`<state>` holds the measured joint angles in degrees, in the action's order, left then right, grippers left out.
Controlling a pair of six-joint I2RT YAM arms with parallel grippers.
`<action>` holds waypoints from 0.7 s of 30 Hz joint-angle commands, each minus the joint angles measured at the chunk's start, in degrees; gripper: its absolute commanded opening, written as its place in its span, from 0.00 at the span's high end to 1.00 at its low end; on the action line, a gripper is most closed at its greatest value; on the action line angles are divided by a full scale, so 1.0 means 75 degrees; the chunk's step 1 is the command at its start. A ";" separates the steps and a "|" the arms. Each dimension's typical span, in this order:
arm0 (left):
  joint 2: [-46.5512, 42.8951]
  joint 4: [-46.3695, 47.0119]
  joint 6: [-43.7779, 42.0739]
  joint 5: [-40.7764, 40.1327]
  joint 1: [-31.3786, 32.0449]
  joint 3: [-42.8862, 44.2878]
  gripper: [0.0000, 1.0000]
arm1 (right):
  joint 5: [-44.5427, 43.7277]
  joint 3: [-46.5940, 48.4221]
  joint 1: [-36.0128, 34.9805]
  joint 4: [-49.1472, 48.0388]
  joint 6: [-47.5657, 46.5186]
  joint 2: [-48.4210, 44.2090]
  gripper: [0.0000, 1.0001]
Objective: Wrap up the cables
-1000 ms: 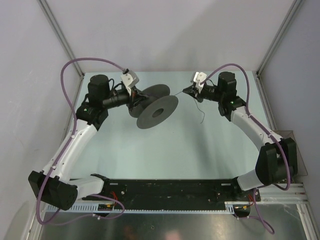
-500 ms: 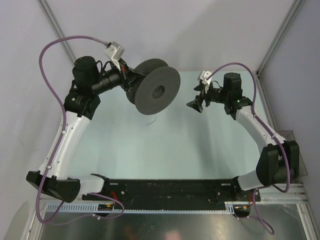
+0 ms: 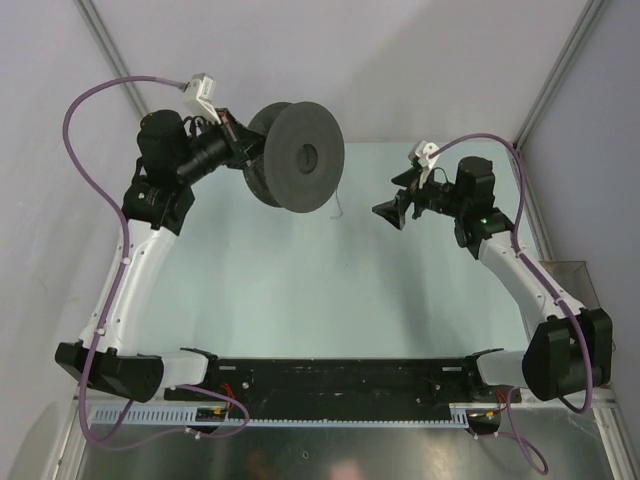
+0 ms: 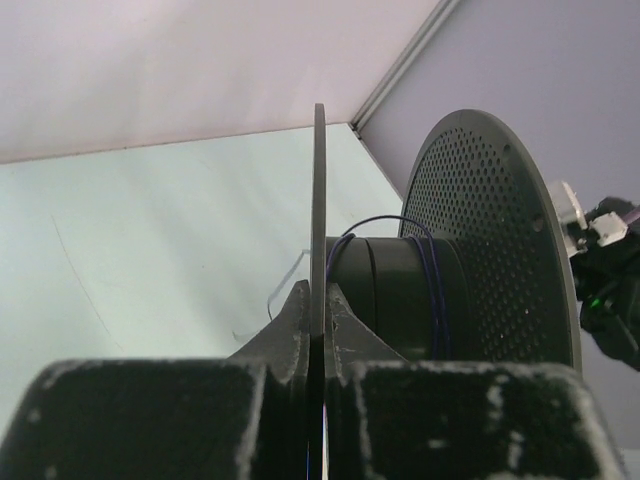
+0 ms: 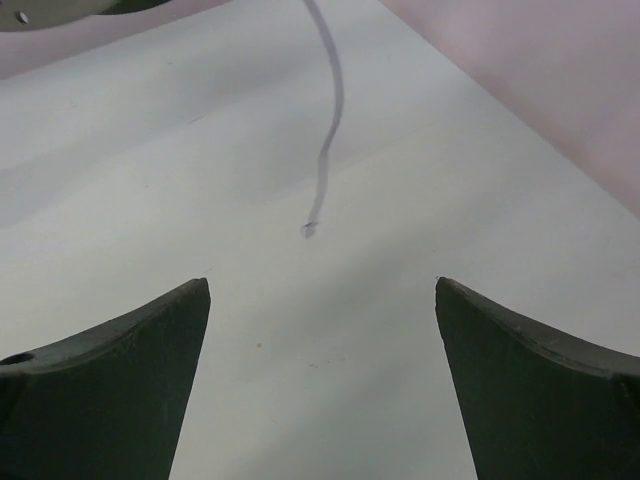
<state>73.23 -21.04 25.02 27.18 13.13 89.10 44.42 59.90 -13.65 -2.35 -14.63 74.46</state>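
Grey spool [image 3: 300, 157] now rides higher than a second ago, its flange clamped in my left pincer [image 4: 316, 325]. My right pincer [image 5: 320, 330] has let go and gapes empty; the cable [image 5: 338, 100] (few turns wound) dangles free over the table [image 3: 300, 290], so I judge regrasping comes next.

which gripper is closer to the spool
Left: the left gripper is clamped on a flange of the spool; the right gripper is open, well clear on the opposite side.
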 commanded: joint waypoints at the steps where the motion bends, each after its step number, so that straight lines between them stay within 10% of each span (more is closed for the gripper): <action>1: -0.0172 0.0730 0.1087 -0.0707 -0.0044 0.0316 1.00 | -0.0452 -0.0214 -0.0121 -0.0912 0.1419 0.0125 0.01; 21: -0.0279 0.0726 0.2528 -0.2121 -0.0071 -0.0088 1.00 | -0.4919 -0.0536 -0.2948 -0.3930 0.3188 0.2143 0.01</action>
<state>73.25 -20.69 39.20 13.65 12.99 88.66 15.25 55.88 -32.29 -22.06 7.70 88.01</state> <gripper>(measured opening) 0.036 0.993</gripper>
